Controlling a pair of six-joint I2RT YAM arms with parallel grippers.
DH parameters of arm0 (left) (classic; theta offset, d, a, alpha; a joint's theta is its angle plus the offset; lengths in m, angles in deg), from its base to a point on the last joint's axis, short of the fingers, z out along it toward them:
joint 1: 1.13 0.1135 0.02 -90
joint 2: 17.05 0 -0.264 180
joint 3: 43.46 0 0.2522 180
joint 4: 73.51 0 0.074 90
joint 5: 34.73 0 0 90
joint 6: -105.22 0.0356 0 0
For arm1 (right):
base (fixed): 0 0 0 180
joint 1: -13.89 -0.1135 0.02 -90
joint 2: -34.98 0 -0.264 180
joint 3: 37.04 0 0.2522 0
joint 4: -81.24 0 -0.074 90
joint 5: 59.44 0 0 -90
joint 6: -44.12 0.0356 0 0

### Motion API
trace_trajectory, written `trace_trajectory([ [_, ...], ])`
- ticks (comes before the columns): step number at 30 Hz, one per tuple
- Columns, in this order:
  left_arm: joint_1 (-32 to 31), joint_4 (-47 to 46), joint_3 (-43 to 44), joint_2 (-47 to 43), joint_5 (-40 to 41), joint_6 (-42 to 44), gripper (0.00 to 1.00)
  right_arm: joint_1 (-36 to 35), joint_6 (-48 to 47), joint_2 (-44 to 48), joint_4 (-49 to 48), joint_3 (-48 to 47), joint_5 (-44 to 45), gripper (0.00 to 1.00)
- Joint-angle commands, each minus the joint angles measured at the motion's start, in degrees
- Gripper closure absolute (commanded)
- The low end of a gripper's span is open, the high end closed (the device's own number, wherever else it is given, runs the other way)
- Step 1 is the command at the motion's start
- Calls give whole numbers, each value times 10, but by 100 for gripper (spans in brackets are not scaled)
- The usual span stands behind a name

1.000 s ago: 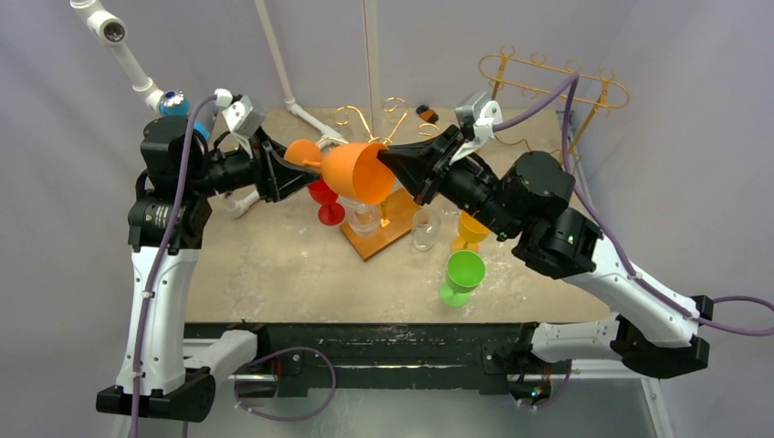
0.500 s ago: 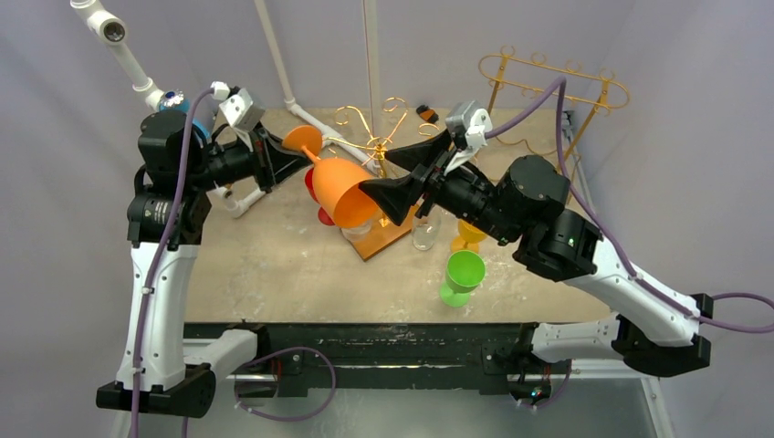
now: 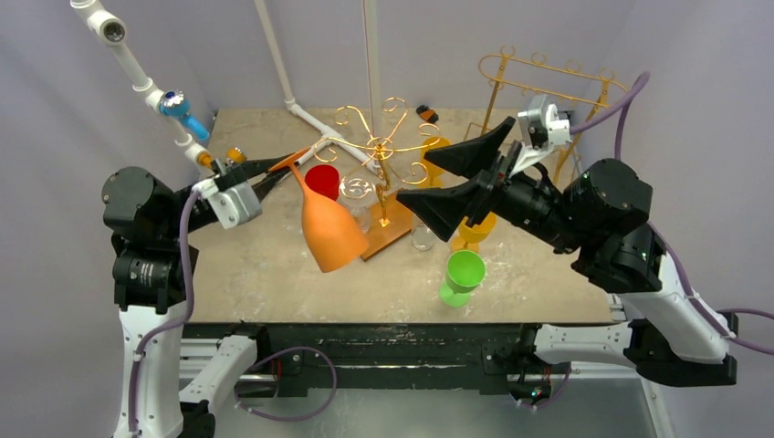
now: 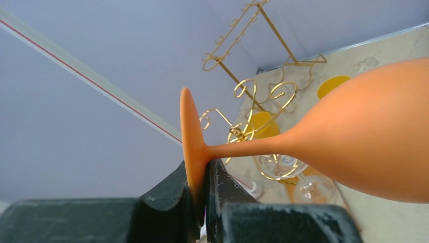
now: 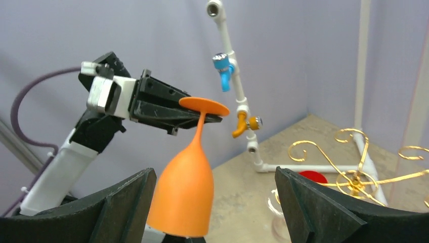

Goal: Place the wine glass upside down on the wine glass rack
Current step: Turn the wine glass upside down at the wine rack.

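Note:
An orange wine glass (image 3: 327, 233) hangs upside down, bowl toward the table, left of the gold wine glass rack (image 3: 379, 146). My left gripper (image 3: 278, 164) is shut on the edge of its round foot (image 4: 191, 136), with the stem and bowl (image 4: 364, 142) reaching away from the jaws. My right gripper (image 3: 413, 175) stands wide open to the right of the glass, apart from it. In the right wrist view the bowl (image 5: 187, 197) shows between and beyond the spread fingers (image 5: 126, 202), touching neither.
A red glass (image 3: 321, 180) and a clear glass (image 3: 359, 196) stand by the rack's wooden base (image 3: 388, 239). Another clear glass (image 3: 424, 233), a yellow one (image 3: 472, 230) and a green one (image 3: 464, 274) stand to its right. A second gold rack (image 3: 548, 82) is at the back right, white piping (image 3: 173, 105) back left.
My right gripper opened, let go of the orange bowl and drew back to the right. My left arm pulled back and the glass swung from lying sideways to hanging bowl down.

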Motion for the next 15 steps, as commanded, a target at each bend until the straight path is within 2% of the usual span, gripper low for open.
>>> trace_trajectory([
  [1,0,-69,0,-14,-45,131,100,0,29,-85,28,-46,-65,1],
  [8,1,-42,-7,-40,-60,241,100,-1,68,-135,-23,-23,-163,1],
  [15,0,-35,-17,-46,-63,274,100,-6,83,-131,-86,35,-201,1],
])
